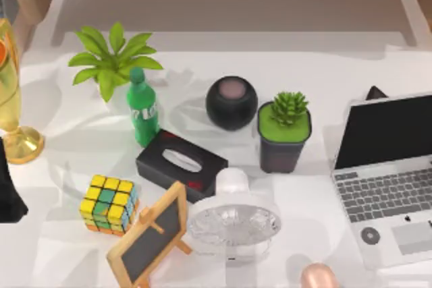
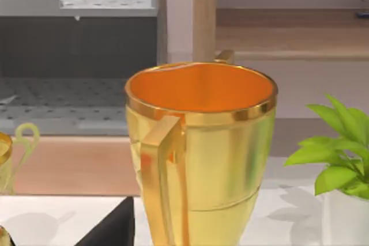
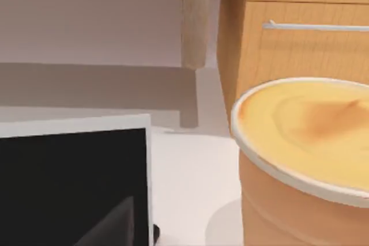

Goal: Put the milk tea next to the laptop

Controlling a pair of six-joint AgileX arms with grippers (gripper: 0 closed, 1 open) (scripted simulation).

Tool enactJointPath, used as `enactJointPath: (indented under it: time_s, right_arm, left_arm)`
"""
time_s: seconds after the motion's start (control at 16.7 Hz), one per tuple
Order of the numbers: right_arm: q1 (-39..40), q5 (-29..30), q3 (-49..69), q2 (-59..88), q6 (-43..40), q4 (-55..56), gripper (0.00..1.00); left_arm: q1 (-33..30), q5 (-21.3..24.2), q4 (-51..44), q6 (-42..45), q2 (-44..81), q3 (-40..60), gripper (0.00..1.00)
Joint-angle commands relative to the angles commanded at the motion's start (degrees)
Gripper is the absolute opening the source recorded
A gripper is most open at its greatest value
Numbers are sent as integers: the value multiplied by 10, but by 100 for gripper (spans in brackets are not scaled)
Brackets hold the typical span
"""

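Observation:
The laptop (image 1: 391, 180) stands open at the table's right side, with its black screen (image 3: 69, 188) facing forward. The milk tea (image 3: 305, 165) is a tan cup with a white rim and a creamy yellow top. It stands close in the right wrist view, beside the screen's edge and apart from it. A dark part of my right gripper (image 3: 112, 223) shows in front of the screen. My left arm (image 1: 8, 187) is parked at the table's left edge, and a dark part of its gripper (image 2: 109, 229) sits beside a golden trophy (image 2: 199, 154).
The middle of the table is crowded: a leafy plant (image 1: 111, 59), a green bottle (image 1: 142, 106), a black tissue box (image 1: 181, 164), a colour cube (image 1: 108, 204), a small chalkboard (image 1: 152, 237), a white fan (image 1: 233, 224), a black round speaker (image 1: 231, 102), a potted succulent (image 1: 285, 133). A pinkish rounded thing (image 1: 317, 278) sits at the front edge.

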Motion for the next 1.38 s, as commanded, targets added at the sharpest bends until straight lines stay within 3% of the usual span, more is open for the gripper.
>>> enactJointPath:
  time_s: [0.48,1.02,1.38]
  right_arm:
    - [-104,-95,-1,316,-22,260,100]
    - [-111,-101,6,355,-24,291,100]
    - [-83,-71,101,498,-17,342,100]
  left_arm:
    - [0,0,0,0,0,0,100]
    - [0,0,0,0,0,0,100]
    - [0,0,0,0,0,0,100]
